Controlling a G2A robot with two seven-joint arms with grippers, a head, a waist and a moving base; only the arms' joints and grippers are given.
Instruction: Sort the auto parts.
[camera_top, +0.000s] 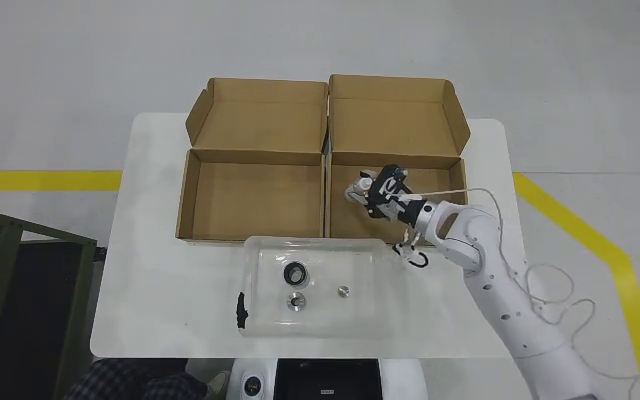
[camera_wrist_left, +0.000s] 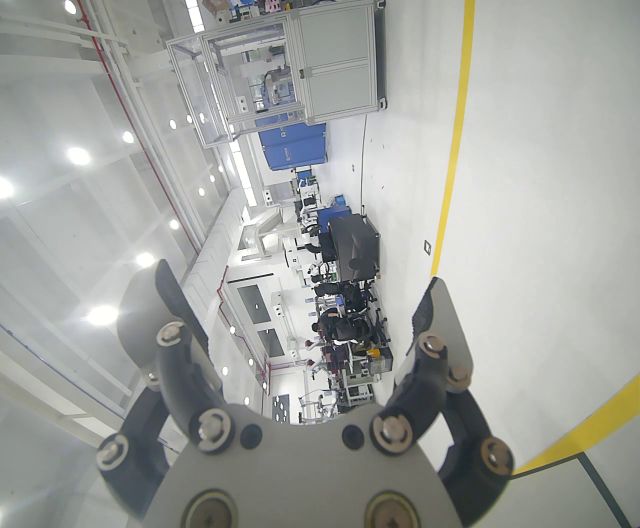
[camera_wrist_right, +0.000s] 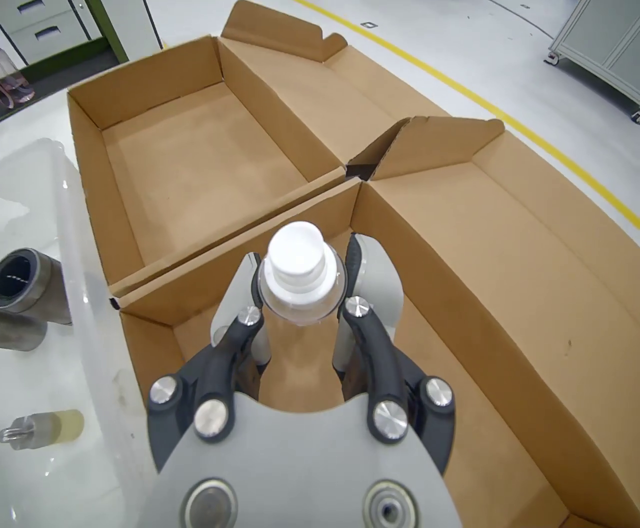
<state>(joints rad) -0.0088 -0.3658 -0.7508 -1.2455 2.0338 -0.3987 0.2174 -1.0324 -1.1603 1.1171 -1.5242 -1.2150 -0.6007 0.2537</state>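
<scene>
My right gripper (camera_wrist_right: 300, 280) is shut on a clear plastic part with a white stepped top and holds it above the near left corner of the right cardboard box (camera_wrist_right: 510, 280). From above, the right gripper (camera_top: 372, 192) and the plastic part (camera_top: 357, 190) hang over the right box (camera_top: 440, 205), close to the wall shared with the left box (camera_top: 250, 198). In the clear tray (camera_top: 262, 262) lie a dark ring-shaped sleeve (camera_top: 295, 272), a metal cylinder (camera_top: 295, 302) and a small piece with a yellowish end. My left gripper (camera_wrist_left: 300, 310) is open, with nothing between its fingers, and faces the room.
Both boxes stand side by side at the back of the white table (camera_top: 150, 260), flaps open and floors bare. A small black piece (camera_top: 241, 309) lies at the tray's left edge. In the right wrist view the sleeve (camera_wrist_right: 27, 287) and a small piece with a yellowish end sit in the tray.
</scene>
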